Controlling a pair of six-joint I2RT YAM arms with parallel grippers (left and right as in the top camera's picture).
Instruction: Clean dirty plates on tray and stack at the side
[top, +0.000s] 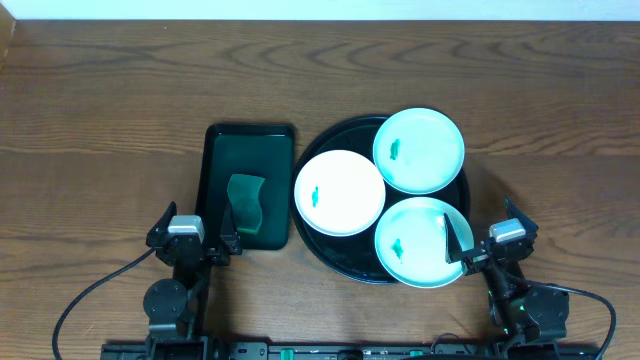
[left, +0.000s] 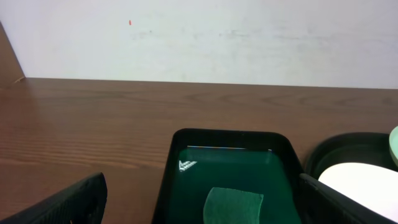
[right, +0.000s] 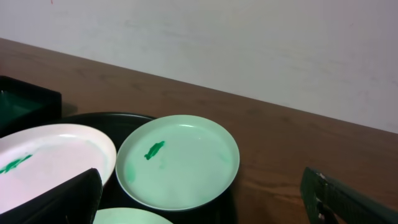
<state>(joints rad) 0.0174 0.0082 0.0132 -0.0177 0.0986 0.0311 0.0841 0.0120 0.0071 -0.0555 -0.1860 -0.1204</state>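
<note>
Three plates lie on the round black tray (top: 338, 256). A white plate (top: 340, 192) with a green smear is at the left, a pale green plate (top: 418, 150) at the back, and another pale green plate (top: 415, 243) at the front. My right gripper (top: 485, 225) is open at the tray's front right, one finger over the front plate's edge. Its wrist view shows the back plate (right: 177, 163) ahead between the open fingers (right: 56, 199). My left gripper (top: 193, 215) is open and empty, at the near end of the smaller rectangular tray.
The rectangular dark green tray (top: 250, 130) left of the black tray holds a green sponge (top: 245, 205), seen also from the left wrist as the sponge (left: 231, 204) between the open fingers (left: 68, 202). Bare wooden table (top: 100, 120) lies to the left, behind and to the right.
</note>
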